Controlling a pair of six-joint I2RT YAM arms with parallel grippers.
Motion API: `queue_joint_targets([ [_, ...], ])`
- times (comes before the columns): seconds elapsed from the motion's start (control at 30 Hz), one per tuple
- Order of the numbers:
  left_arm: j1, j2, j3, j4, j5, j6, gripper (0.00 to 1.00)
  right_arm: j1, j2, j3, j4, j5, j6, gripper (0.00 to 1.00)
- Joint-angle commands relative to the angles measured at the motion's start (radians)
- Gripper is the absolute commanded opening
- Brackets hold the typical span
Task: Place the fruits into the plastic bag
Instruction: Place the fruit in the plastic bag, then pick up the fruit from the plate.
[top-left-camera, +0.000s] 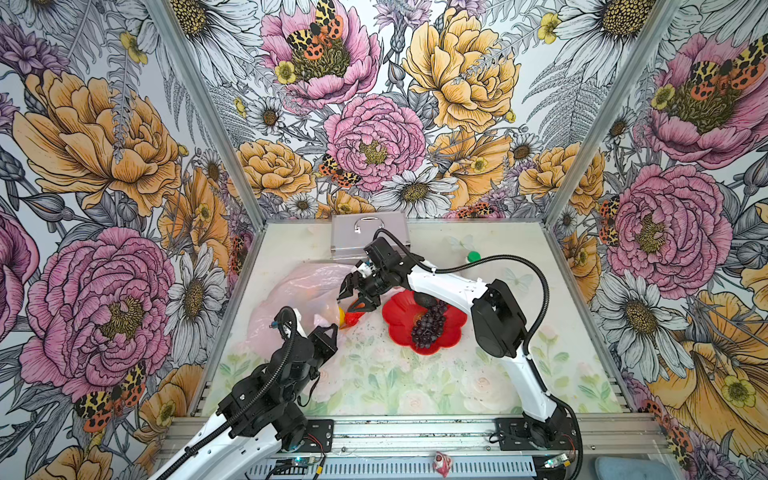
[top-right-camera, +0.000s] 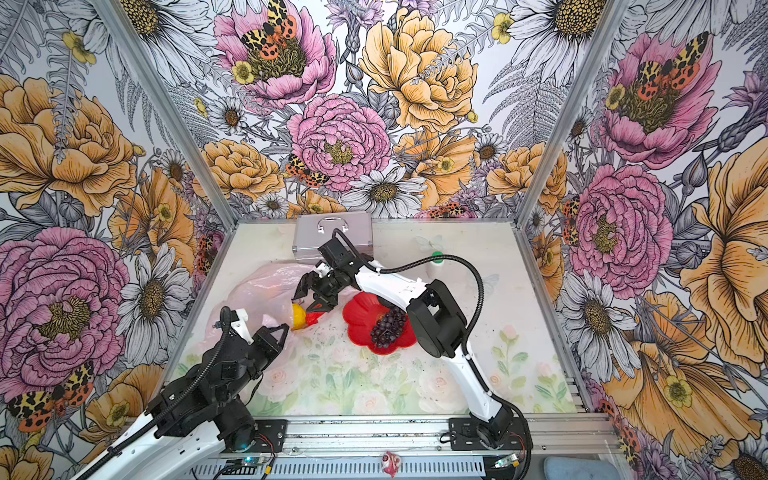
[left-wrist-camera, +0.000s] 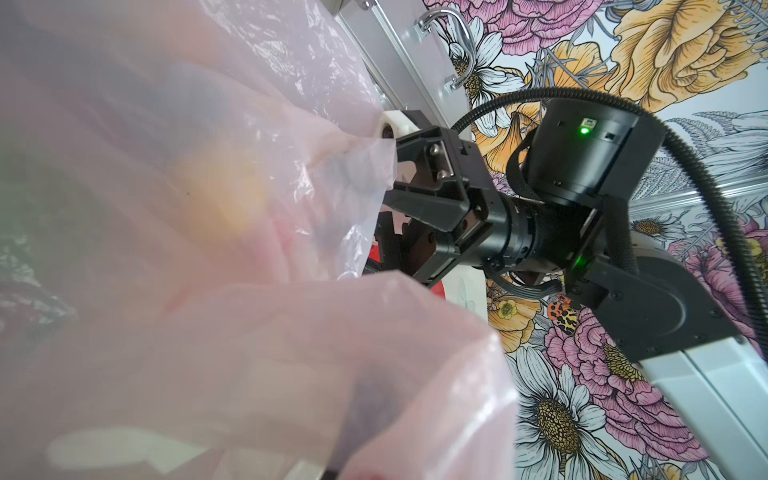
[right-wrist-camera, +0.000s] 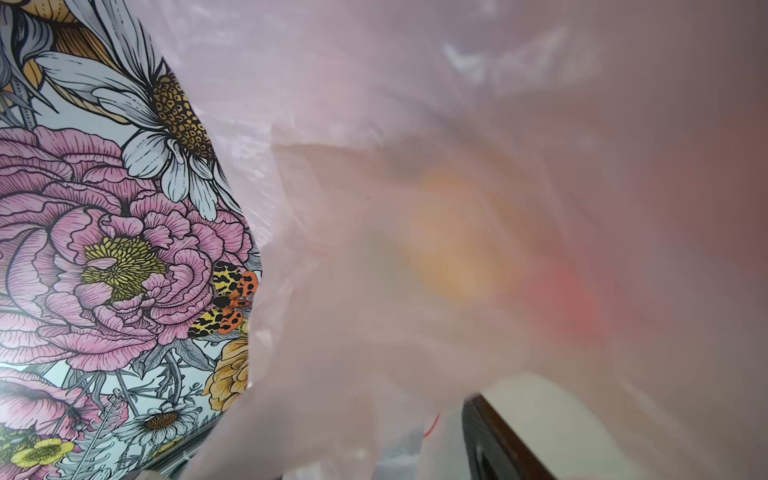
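My left gripper (top-left-camera: 332, 334) clamps plastic bag (top-left-camera: 299, 282), right gripper (top-left-camera: 351, 301) apart at its mouth. Beside bag: one plate (top-left-camera: 399, 316), one grape bunch (top-left-camera: 430, 326), one avocado (top-left-camera: 421, 300).

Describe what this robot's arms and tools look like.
Both the left arm and right arm have white links joined by bulky black joints. Ribbed black cable hose loops along each. The left tool and right tool are black with triangular open-frame fingers. Small green lights glow on the right arm's joints.
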Motion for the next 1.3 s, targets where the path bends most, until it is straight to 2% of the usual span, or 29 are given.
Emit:
queue_joint_targets([
  [0.0, 0.005, -0.008, -0.014, 0.029, -0.007, 0.0, 0.0, -0.017, -0.029, 0.005, 0.013, -0.016, -0.024, 0.67],
  [0.43, 0.007, -0.004, -0.02, 0.023, 0.022, 0.002, 0.0, -0.065, -0.2, -0.124, 0.01, 0.0, -0.106, 0.66],
  [0.73, 0.009, -0.013, -0.032, 0.023, 0.013, -0.002, 0.0, -0.154, -0.416, -0.27, -0.039, 0.058, -0.302, 0.66],
  [0.83, 0.016, -0.021, -0.03, 0.018, 0.014, 0.007, 0.0, -0.197, -0.473, -0.313, -0.134, 0.124, -0.409, 0.66],
  [1.0, 0.027, -0.035, -0.035, 0.013, 0.039, 0.008, 0.0, -0.272, -0.518, -0.328, -0.413, 0.376, -0.605, 0.66],
  [1.1, 0.026, -0.047, -0.046, 0.012, 0.048, -0.001, 0.0, -0.283, -0.495, -0.307, -0.533, 0.53, -0.712, 0.67],
  [1.27, 0.027, -0.055, -0.055, 0.012, 0.047, -0.007, 0.0, -0.28, -0.43, -0.286, -0.617, 0.655, -0.809, 0.68],
])
